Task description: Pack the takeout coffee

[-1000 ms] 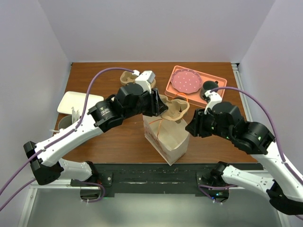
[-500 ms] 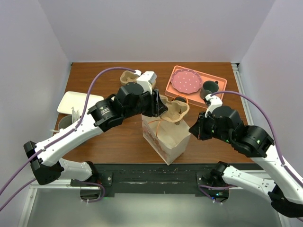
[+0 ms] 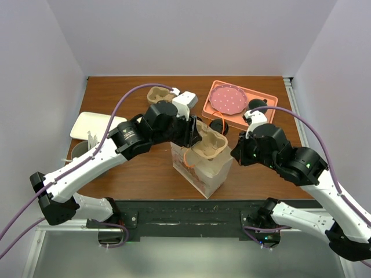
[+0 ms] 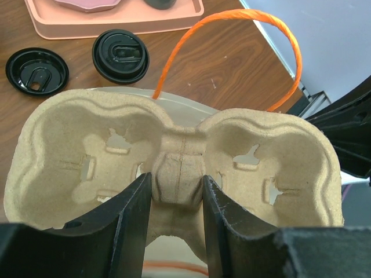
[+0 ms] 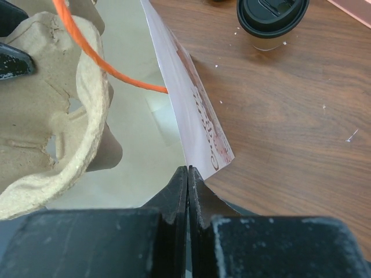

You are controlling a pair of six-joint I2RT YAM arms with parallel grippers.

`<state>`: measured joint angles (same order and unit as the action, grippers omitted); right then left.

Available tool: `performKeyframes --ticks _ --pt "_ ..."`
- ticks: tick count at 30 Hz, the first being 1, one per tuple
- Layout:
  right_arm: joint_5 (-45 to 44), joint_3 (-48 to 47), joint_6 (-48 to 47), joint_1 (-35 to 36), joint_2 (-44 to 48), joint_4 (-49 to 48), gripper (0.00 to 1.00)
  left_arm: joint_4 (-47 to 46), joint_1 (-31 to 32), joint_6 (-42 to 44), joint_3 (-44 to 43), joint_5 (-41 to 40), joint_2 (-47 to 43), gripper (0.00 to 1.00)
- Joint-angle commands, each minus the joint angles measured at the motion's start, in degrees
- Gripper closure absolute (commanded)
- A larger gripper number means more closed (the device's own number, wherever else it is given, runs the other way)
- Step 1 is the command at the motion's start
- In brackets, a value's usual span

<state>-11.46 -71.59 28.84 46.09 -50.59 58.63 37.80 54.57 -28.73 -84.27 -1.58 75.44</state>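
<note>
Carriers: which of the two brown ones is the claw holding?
The carrier over the bag, pinched at its middle ridge by the left claw. The other carrier lies untouched farther back.

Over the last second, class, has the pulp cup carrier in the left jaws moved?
Yes. The cup carrier has shifted toward the near table edge, away from the orange tray, and sits lower over the paper bag.
</note>
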Motion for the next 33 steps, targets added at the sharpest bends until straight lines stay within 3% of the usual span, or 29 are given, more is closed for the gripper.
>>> performKeyframes --ticks 1,9,23,33 --pt "-1.8 -2.0 -1.9 0.0 -0.2 -2.5 1.0 2.3 0.3 4.7 -2.0 1.3 0.3 0.67" --pt "-2.2 -2.7 -2.7 0.0 -1.0 -3.2 1.0 5.6 0.3 9.0 -2.9 1.3 2.5 0.66" --pt "1.4 -4.3 -2.4 0.0 -1.4 -6.5 1.0 1.4 0.4 10.5 -0.7 3.2 4.8 0.62" --pt "0.8 -3.3 -2.0 0.0 -1.5 -7.0 1.0 1.6 0.4 10.4 0.2 5.2 5.0 0.48"
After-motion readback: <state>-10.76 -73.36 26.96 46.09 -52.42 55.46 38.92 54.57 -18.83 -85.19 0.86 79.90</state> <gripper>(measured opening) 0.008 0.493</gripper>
